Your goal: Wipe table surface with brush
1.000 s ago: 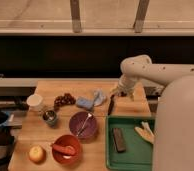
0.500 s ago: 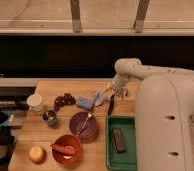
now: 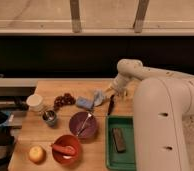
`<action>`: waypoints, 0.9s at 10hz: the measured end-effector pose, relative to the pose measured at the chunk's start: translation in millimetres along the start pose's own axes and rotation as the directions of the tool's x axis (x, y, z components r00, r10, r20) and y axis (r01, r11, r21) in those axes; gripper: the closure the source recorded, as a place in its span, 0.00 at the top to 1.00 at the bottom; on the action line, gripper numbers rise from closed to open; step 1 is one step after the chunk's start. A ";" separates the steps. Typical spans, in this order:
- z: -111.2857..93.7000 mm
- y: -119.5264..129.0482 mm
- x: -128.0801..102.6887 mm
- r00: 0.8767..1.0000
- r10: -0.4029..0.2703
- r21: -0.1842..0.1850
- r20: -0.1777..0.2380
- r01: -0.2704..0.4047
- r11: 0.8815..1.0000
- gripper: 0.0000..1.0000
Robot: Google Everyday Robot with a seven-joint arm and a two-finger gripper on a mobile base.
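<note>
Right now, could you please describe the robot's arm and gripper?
The arm is smooth, off-white, in thick tubular segments with rounded joints and small dark dots on the nearest shell. Its small pale gripper is by the slim black brush on the tan wooden table surface.

Purple bowl (image 3: 74,128), green tray (image 3: 112,159), apple (image 3: 36,153)

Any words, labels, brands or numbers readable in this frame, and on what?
None can be read: no text shows on the green tray, the white cup, the brush or the robot arm.
The pincer is above the table surface, at the brush's far end.
</note>
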 end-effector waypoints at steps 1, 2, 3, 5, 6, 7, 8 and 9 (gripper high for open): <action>3.6 -1.5 -0.8 1.000 0.010 0.000 0.005 -0.010 1.000 0.80; 6.5 -4.1 -2.7 1.000 0.020 0.003 0.009 -0.020 1.000 0.80; 9.5 -6.2 -4.4 1.000 0.027 0.007 0.012 -0.027 1.000 0.80; 18.8 -3.1 -9.4 0.999 0.024 0.031 0.038 -0.025 0.999 0.80; 20.8 -3.2 -11.7 0.999 0.026 0.038 0.045 -0.028 0.999 0.80; 24.3 -6.7 -16.0 0.998 0.029 0.054 0.053 -0.032 0.998 0.80; 26.5 -9.1 -18.7 0.998 0.030 0.072 0.061 -0.034 0.997 0.80; 30.8 -8.2 -18.7 0.998 0.026 0.090 0.063 -0.032 0.995 0.80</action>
